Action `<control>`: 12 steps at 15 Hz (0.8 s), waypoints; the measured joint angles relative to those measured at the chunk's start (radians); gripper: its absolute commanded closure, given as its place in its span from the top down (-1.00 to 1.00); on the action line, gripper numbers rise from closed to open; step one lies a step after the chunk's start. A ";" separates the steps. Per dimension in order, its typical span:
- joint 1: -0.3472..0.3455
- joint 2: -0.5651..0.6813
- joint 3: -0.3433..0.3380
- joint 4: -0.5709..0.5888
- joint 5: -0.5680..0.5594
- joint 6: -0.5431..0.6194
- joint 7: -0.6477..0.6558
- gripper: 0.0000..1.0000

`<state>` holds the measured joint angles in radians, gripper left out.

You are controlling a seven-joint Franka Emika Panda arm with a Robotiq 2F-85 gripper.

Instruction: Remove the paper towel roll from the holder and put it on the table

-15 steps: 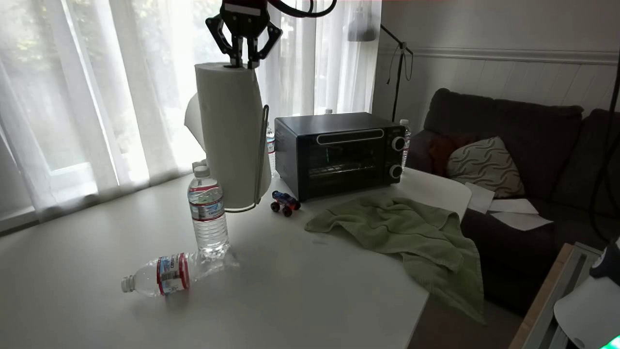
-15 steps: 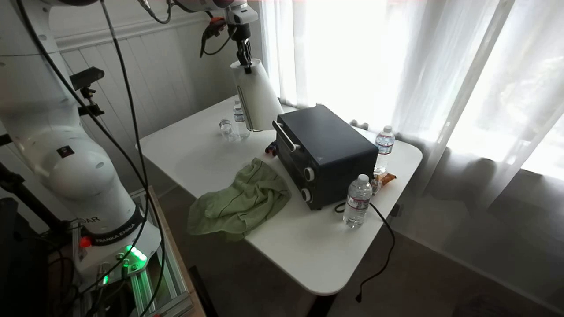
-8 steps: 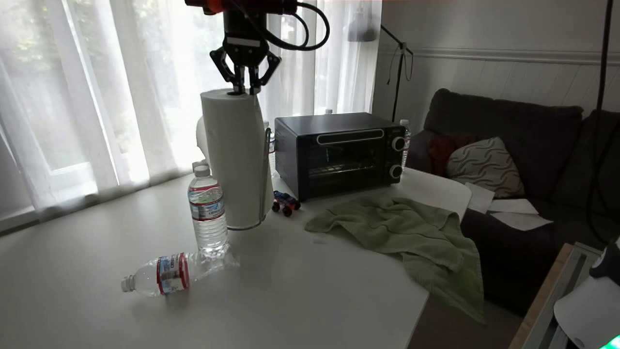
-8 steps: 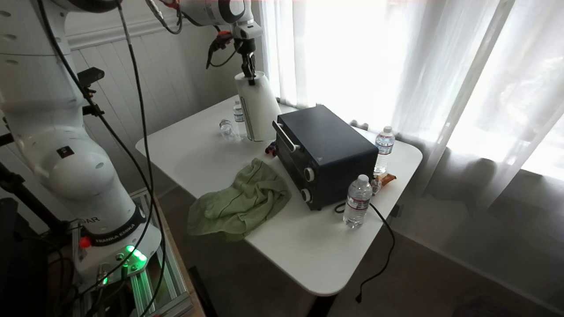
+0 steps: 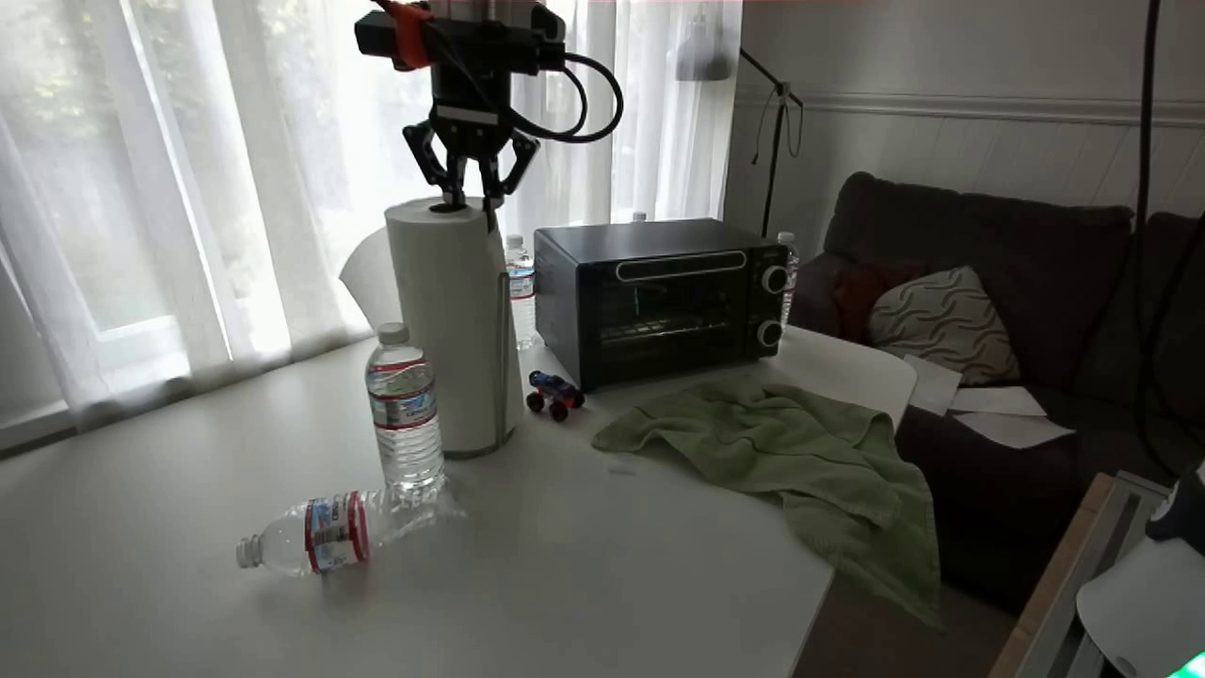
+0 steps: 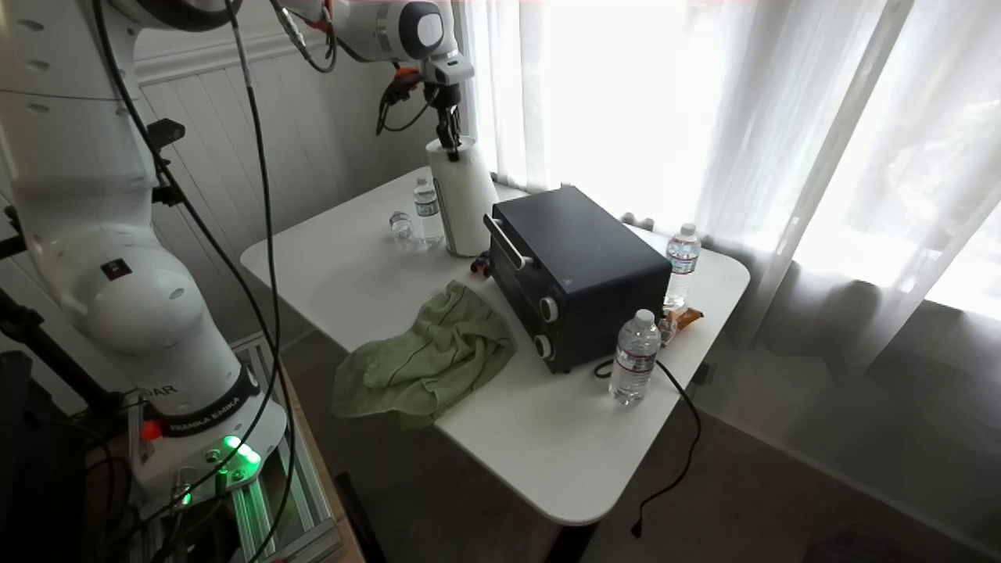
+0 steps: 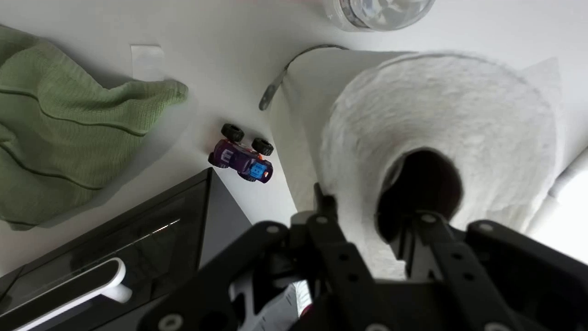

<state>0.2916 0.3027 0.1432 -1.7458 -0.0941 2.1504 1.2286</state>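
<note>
The paper towel roll [image 5: 442,330] stands upright on the table [image 5: 565,565], with a loose sheet flap behind it. It also shows in an exterior view [image 6: 467,207] and, from above, in the wrist view [image 7: 487,115]. The holder's [image 5: 502,363] thin wire arm runs up the roll's side, and its base wire shows under the roll; the wire also shows in the wrist view [image 7: 270,94]. My gripper [image 5: 473,212] is at the roll's top rim. One finger is in the hollow core, the other outside the wall. In the wrist view the fingers [image 7: 370,214] are spread wider than the wall.
An upright water bottle [image 5: 405,410] and a lying bottle [image 5: 329,535] are close to the roll. A toy truck [image 5: 555,394], a black toaster oven [image 5: 659,301] and a green towel [image 5: 772,452] are to the side. More bottles [image 6: 635,358] stand behind the oven.
The gripper has come down with the roll and holder, which were tilted above the table and now stand upright on it. The fingers have spread a little.
</note>
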 measured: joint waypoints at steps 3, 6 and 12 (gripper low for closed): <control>0.001 0.000 0.000 0.011 0.000 0.002 0.000 0.04; 0.002 -0.002 0.000 0.026 0.000 0.002 0.000 0.01; 0.002 -0.010 0.001 0.030 0.001 0.002 0.000 -0.04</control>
<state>0.2939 0.2931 0.1440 -1.7156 -0.0930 2.1526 1.2285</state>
